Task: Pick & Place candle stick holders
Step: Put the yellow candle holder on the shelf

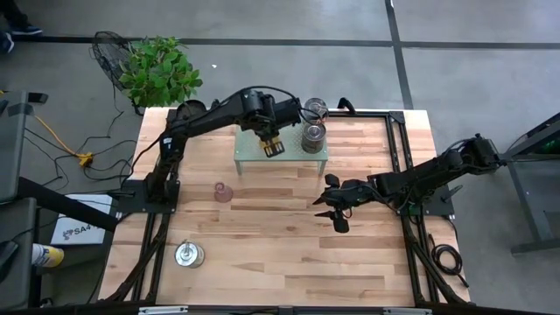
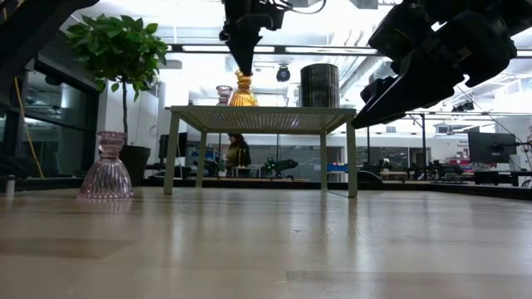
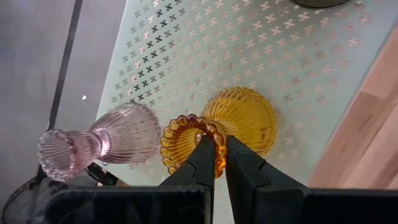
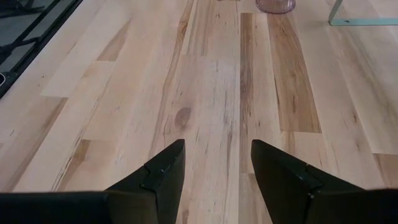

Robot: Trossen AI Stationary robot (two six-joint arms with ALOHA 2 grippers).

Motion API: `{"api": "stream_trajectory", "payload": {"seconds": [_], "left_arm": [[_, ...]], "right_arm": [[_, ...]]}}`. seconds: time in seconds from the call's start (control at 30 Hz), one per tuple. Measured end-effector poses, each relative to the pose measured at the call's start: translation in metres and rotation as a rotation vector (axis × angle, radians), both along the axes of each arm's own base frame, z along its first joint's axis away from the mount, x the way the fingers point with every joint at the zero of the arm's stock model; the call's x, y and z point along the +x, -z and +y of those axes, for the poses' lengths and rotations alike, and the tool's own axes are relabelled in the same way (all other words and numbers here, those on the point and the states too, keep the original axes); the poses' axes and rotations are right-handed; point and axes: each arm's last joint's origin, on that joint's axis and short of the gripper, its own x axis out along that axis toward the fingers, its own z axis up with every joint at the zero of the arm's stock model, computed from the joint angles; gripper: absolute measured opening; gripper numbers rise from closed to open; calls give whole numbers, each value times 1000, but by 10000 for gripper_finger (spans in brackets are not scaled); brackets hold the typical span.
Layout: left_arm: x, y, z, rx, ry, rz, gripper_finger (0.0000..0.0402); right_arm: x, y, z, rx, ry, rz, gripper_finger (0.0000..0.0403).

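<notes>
An amber glass holder stands on the small pale-green stand, and my left gripper is shut on it from above. A pale pink glass holder stands next to it on the stand. A ribbed silvery-grey holder sits at the stand's right end, and another is behind it at the stand's far right corner. A second pink holder and a silvery one rest on the table. My right gripper is open and empty, right of centre over bare wood. My left gripper pinches the scalloped top rim of the amber holder, one finger in the opening and the other outside. The fingers come from above, pointing down. The holder stands upright, and in the low view its base is on the stand's top.
A potted plant stands off the table's far left corner. Dark frame rails run along the table's left and right sides. Open wood lies between the stand and the near edge.
</notes>
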Motion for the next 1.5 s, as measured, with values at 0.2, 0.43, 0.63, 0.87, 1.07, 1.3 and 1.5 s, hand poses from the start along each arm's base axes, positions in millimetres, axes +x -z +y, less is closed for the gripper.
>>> {"api": "stream_trajectory", "payload": {"seconds": [0.2, 0.43, 0.63, 0.87, 1.07, 1.3, 1.5], "left_arm": [[-1, -3, -5, 17, -9, -10, 12], [-28, -37, -12, 47, -31, -109, 12], [-57, -66, -23, 52, -46, -215, 8], [-72, -52, -44, 70, -65, -170, 7], [-88, -36, -49, 77, -88, -191, 7], [-89, -7, -48, 117, 7, -64, 7], [-82, -4, -46, 125, 168, -49, 7]], "right_arm": [[0, 0, 0, 0, 0, 0, 179], [0, 0, 0, 1, 0, 0, 179], [0, 0, 0, 1, -1, 0, 179], [0, 0, 2, 5, -1, 1, 179], [-1, 0, 4, 3, -9, 0, 179], [0, -1, 4, 4, -2, -11, 179], [0, -2, 4, 3, -3, -20, 179]]}}
